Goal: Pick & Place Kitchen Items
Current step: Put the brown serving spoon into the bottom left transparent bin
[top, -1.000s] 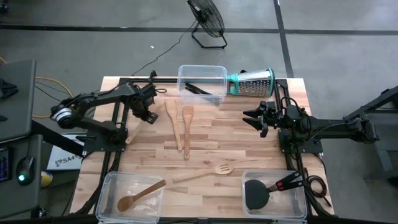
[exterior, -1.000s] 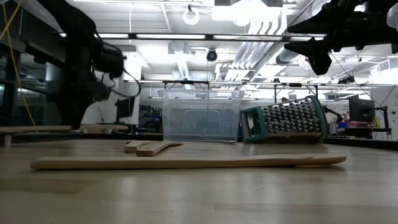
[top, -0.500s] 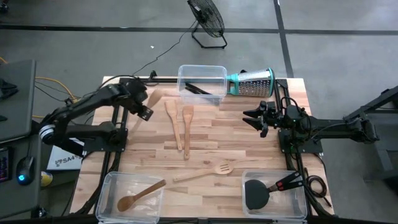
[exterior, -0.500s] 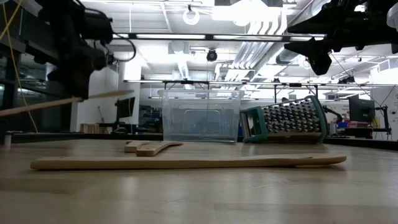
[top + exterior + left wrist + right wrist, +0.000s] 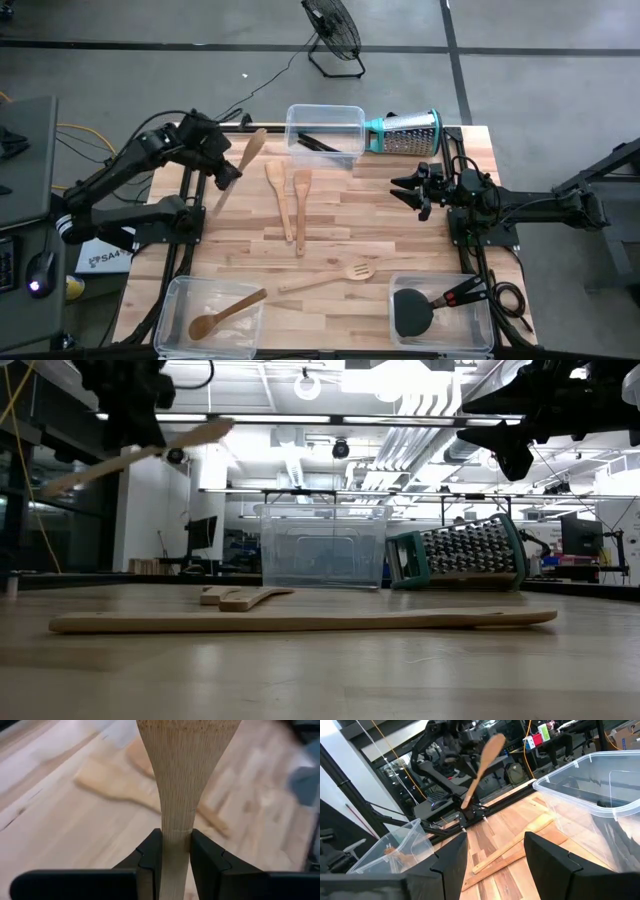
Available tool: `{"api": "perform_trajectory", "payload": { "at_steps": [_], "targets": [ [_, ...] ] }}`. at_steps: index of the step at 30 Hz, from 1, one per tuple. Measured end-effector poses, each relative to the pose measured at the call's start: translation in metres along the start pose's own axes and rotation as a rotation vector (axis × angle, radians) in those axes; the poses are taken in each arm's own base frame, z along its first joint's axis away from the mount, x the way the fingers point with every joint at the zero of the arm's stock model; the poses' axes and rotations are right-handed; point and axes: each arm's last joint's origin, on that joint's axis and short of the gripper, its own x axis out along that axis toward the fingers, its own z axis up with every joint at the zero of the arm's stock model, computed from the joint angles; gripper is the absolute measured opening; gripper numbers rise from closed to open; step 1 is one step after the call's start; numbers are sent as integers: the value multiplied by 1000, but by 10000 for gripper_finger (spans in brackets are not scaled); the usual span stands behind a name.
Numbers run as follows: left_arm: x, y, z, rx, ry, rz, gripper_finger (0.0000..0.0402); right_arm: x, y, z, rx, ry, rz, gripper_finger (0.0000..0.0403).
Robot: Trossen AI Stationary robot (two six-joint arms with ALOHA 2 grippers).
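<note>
Currently, a pale wooden spatula point(image 5: 240, 160) is held in the left gripper point(image 5: 218, 168), whose fingers point(image 5: 150, 855) are closed narrowly on its handle just below the flare of the blade, and it is carried clear of the table point(image 5: 340, 240) over the far left part, tilted with the blade uppermost. The right gripper point(image 5: 415, 190) waits above the right side of the table with its fingers point(image 5: 450, 860) partly open and nothing between them. Which of the clear bins is meant for this utensil cannot be told; the far bin point(image 5: 325, 135) is the nearest, while the near-left bin point(image 5: 180, 300) already holds a wooden spoon point(image 5: 225, 313). For the carry to be done well, the grip should be kept firm, since the long handle hangs out beyond the fingers and could pivot if the arm is swung sharply. The spatula should be brought over the chosen bin high enough for its trailing end to pass above the rim, then lowered and lined up with the bin's long side before it is let go, so that it does not catch the wall or tip out. The two wooden utensils point(image 5: 290, 200) lying in the middle of the table and the slotted spatula point(image 5: 330, 275) nearer the front should be kept clear of during the sweep.
</note>
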Motion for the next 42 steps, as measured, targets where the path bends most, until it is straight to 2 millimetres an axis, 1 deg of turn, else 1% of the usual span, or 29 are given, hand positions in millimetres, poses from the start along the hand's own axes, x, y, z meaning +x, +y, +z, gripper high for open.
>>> {"api": "perform_trajectory", "payload": {
  "at_steps": [5,11,15,17,22,32,42],
  "targets": [
    [-8,-7,6,93,-30,-121,69,0,0,0,0,0,0,188],
    [-10,-14,13,231,-96,-322,69,0,0,0,0,0,0,188],
    [-15,-23,21,320,-170,-561,69,0,0,0,0,0,0,188],
    [-18,-26,26,337,-201,-669,69,0,0,0,0,0,0,188],
    [-27,-34,39,330,-264,-824,69,0,0,0,0,0,0,188],
    [-44,-43,58,294,-382,-901,69,0,0,0,0,0,0,188],
    [-49,-45,62,262,-412,-913,69,0,0,0,0,0,0,188]
  ]
}}
